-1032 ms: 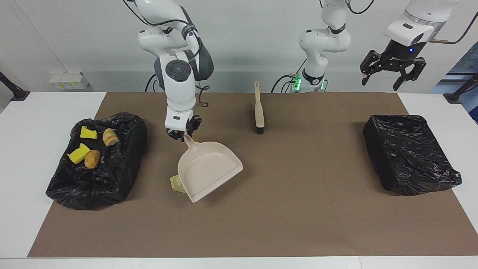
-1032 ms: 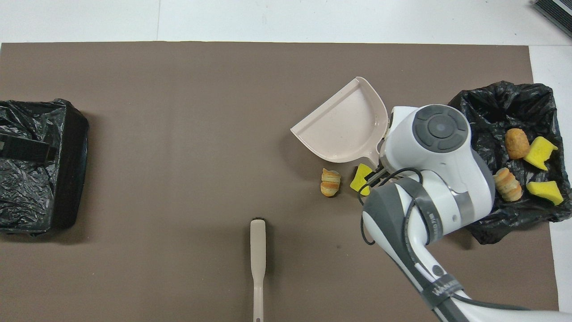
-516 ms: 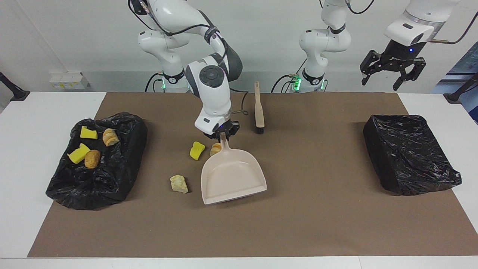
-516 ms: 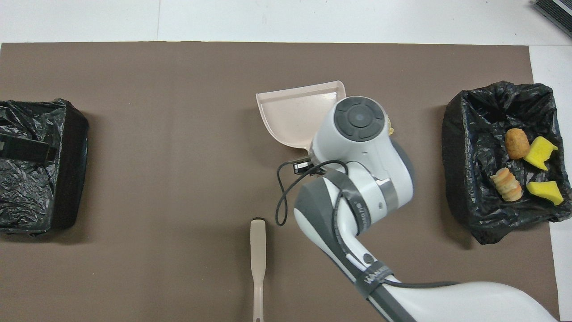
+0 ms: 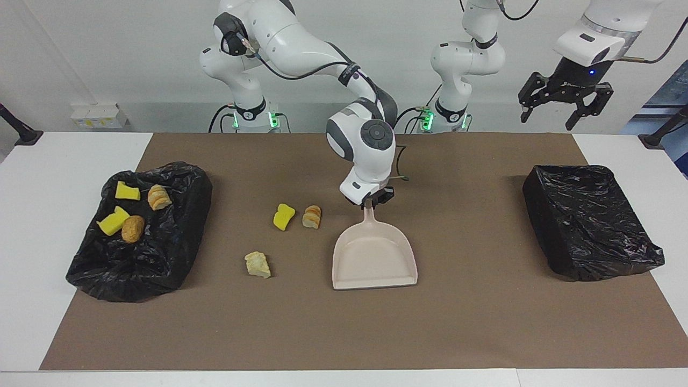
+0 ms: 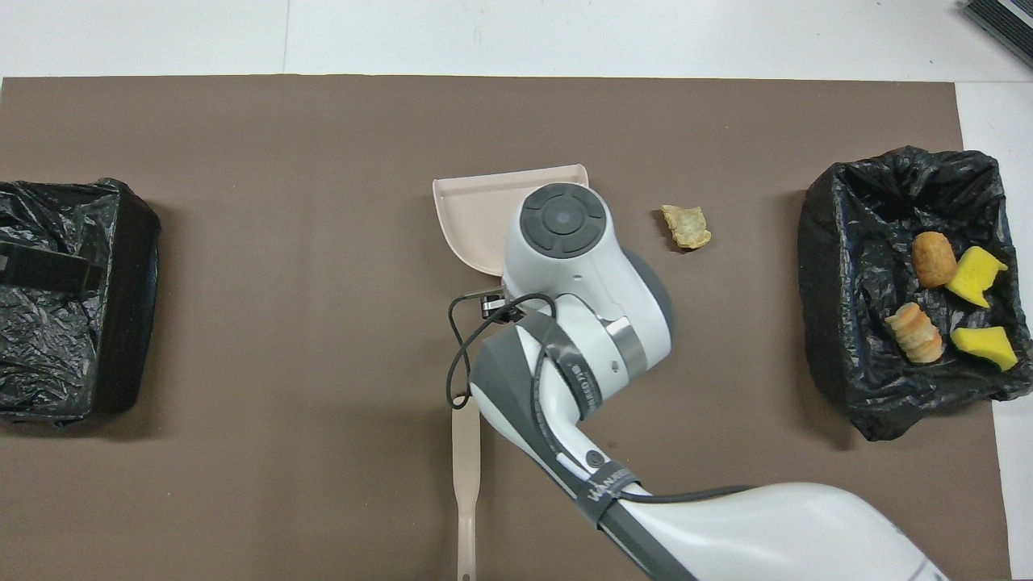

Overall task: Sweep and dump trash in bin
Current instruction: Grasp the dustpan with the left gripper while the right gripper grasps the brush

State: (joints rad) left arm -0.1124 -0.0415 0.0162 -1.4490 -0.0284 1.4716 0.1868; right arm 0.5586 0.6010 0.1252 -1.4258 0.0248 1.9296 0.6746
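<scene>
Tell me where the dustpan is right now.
The dustpan lies mid-mat, held by its handle in the right end effector, with the bread lump and yellow sponge piece beside it toward the right arm's end.

Robotics lab, two white arms bolted at a bare-walled table

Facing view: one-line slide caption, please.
Right gripper holds the empty dustpan beside three loose scraps; left gripper waits raised.

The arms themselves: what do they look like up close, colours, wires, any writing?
Both are glossy white with rounded segments and dark grey joint caps. The right arm carries thin black cables and pale lettering on its forearm; green lights glow at both bases. The left end effector is black, with a small blue light above it.
</scene>
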